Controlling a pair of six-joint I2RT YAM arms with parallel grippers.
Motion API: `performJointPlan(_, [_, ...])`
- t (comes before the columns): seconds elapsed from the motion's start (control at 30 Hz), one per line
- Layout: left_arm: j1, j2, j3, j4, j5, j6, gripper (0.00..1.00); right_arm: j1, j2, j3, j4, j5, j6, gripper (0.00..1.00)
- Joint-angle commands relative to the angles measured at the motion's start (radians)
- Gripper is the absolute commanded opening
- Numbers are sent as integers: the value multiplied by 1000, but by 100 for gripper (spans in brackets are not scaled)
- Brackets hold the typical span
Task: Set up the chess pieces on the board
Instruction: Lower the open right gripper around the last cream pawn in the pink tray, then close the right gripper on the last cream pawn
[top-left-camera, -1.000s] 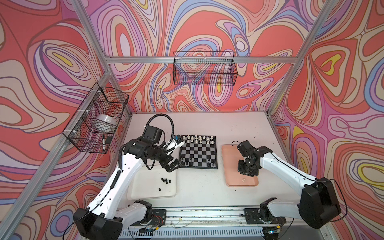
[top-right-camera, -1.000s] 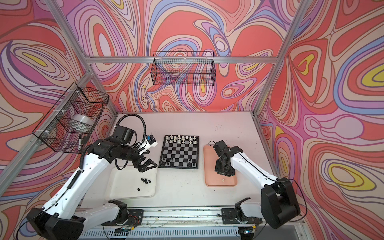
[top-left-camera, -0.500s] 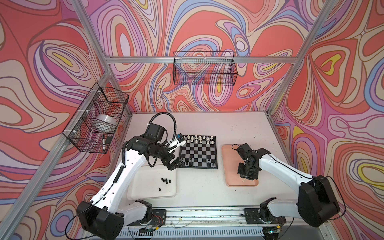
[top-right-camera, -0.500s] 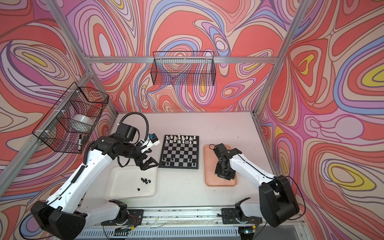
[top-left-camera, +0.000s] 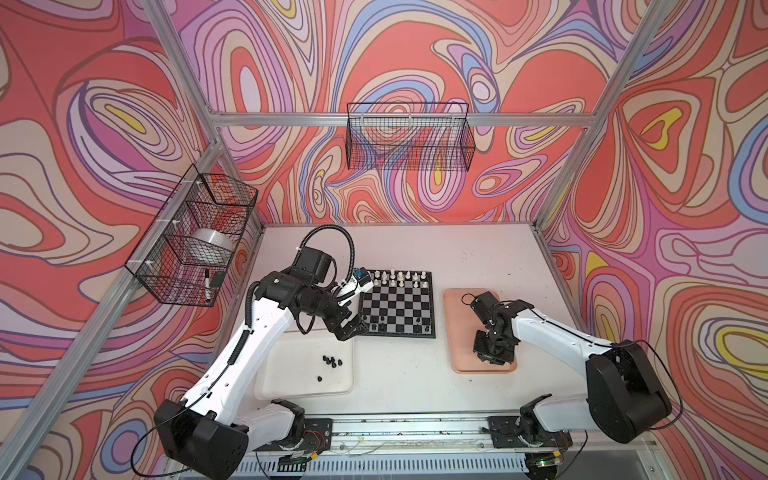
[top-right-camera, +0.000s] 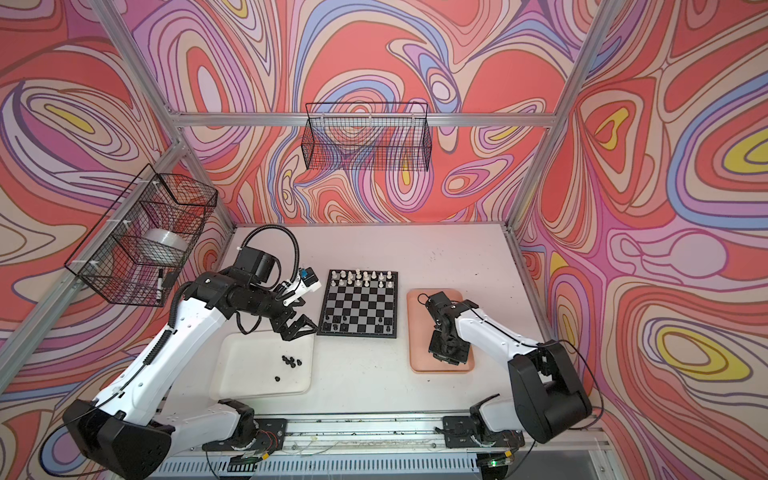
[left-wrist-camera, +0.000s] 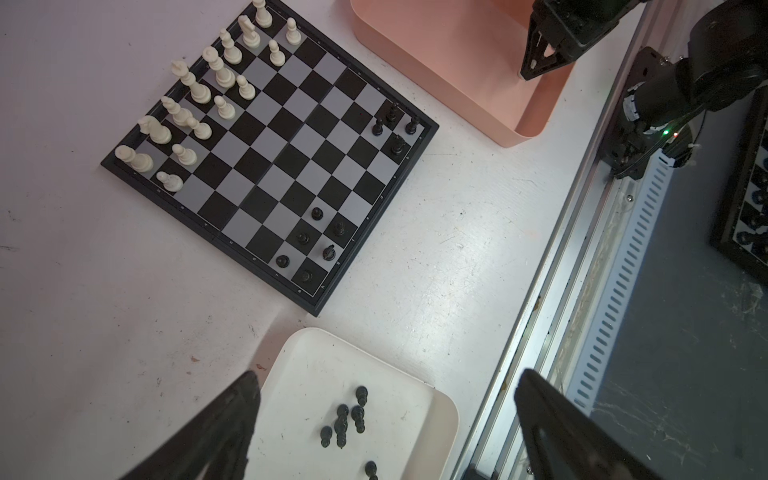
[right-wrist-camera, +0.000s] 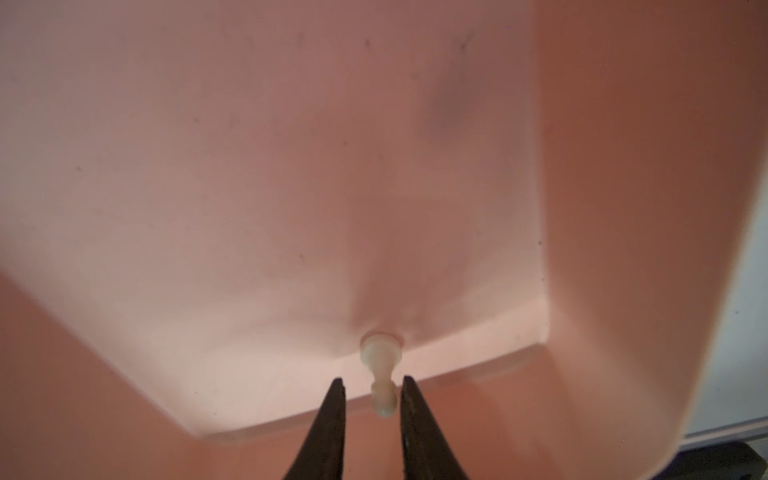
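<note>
The board (top-left-camera: 399, 307) (top-right-camera: 359, 305) (left-wrist-camera: 270, 166) lies mid-table. Cream chess pieces (top-left-camera: 399, 276) (left-wrist-camera: 208, 95) fill its far rows. A few black ones (left-wrist-camera: 320, 241) stand at its near edge. More black pieces (top-left-camera: 331, 360) (left-wrist-camera: 347, 417) lie in the white tray (top-left-camera: 291, 374) (left-wrist-camera: 440, 415). My left gripper (top-left-camera: 351, 328) (top-right-camera: 301, 326) (left-wrist-camera: 386, 374) hangs open and empty between that tray and the board's near left corner. My right gripper (top-left-camera: 490, 359) (top-right-camera: 446, 353) (right-wrist-camera: 372, 380) points down into the pink tray (top-left-camera: 457, 316) (right-wrist-camera: 249, 166). Its jaws stand narrowly apart around a cream pawn (right-wrist-camera: 380, 357), with a gap on one side.
A wire basket (top-left-camera: 195, 237) holding a tape roll hangs on the left wall. Another wire basket (top-left-camera: 409, 137) hangs on the back wall. An aluminium rail (top-left-camera: 395, 428) with the arm bases runs along the table's front edge.
The left arm's elbow has swung inward while its open gripper stayed by the board's corner. The right gripper has sunk a little into the pink tray and its jaws have narrowed slightly.
</note>
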Motion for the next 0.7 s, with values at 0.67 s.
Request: performJointPlan(0.67, [-21, 9, 34, -19, 8, 9, 96, -3, -12, -11, 27, 63, 34, 17])
